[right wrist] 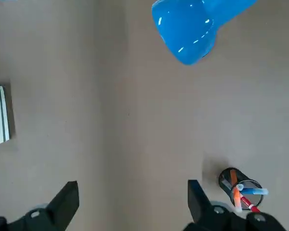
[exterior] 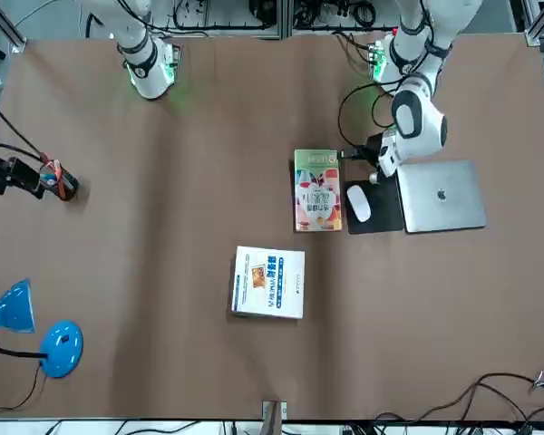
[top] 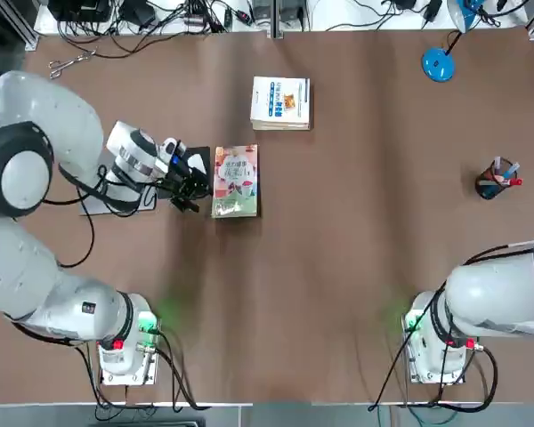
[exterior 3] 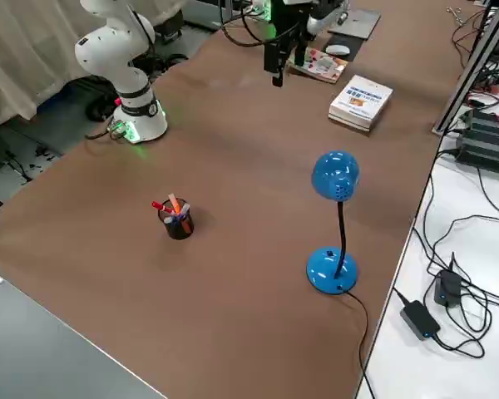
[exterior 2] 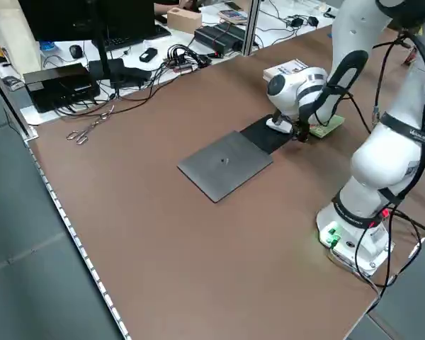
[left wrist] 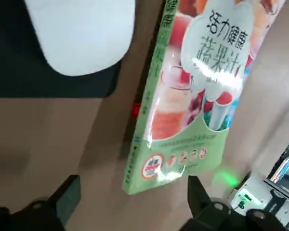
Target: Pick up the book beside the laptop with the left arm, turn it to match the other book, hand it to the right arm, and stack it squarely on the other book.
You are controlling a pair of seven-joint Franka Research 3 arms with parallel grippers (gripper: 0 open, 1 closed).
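Between the spread fingers of the left gripper (left wrist: 130, 202) lies the near corner of the thin book with the colourful red-and-cream illustrated cover and green edge band (top: 236, 181). The jaws stand released and hold nothing; they hang low over the book's green end, one finger on the spine side and the other just off that end. The book lies flat on the brown desk (top: 356, 267), just beside the black mouse pad (exterior: 374, 207) that carries the white mouse (exterior: 358, 203), with the flat silver-grey laptop (exterior: 441, 196) on the pad's other side. The large white left arm (top: 36, 169) reaches over that pad towards it.

The step in hand looks like the approach for the pick. To do it well, the jaws should probably straddle the book's short end squarely, settle until a fingertip can get under the cover's edge, and close only once the mouse pad is clear of the fingers, since a thin book flat on a desk gives little to bite.

Farther off, the thicker white book with blue lettering and a small orange picture (top: 281, 103) lies apart, turned a quarter from the colourful one. The right gripper (right wrist: 130, 202), also released and empty, hangs high over the desk's other side, looking down on the blue desk lamp (right wrist: 195, 26) and the dark pen cup (right wrist: 239, 188).
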